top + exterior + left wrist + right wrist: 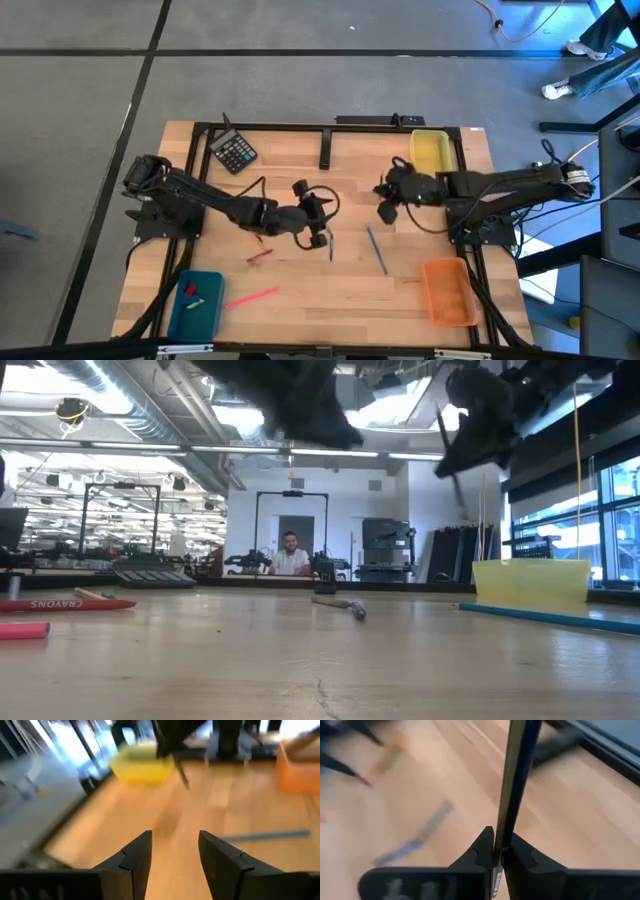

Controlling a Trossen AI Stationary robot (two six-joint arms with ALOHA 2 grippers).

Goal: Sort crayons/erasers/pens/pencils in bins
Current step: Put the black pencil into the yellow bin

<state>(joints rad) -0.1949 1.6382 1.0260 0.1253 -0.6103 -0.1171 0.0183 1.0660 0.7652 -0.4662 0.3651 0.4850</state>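
right tool clamped on a dark pen, seemingly; left tool apart, empty.

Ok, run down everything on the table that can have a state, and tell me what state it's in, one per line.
Left gripper: open, holding nothing, above the table's middle.
Right gripper: shut on a dark pen, lifted off the table.
Yellow bin: looks empty.
Orange bin: looks empty.
Teal bin: holds a few small pieces.
Pink crayon: lying loose on the table.
Blue stick: lying loose.
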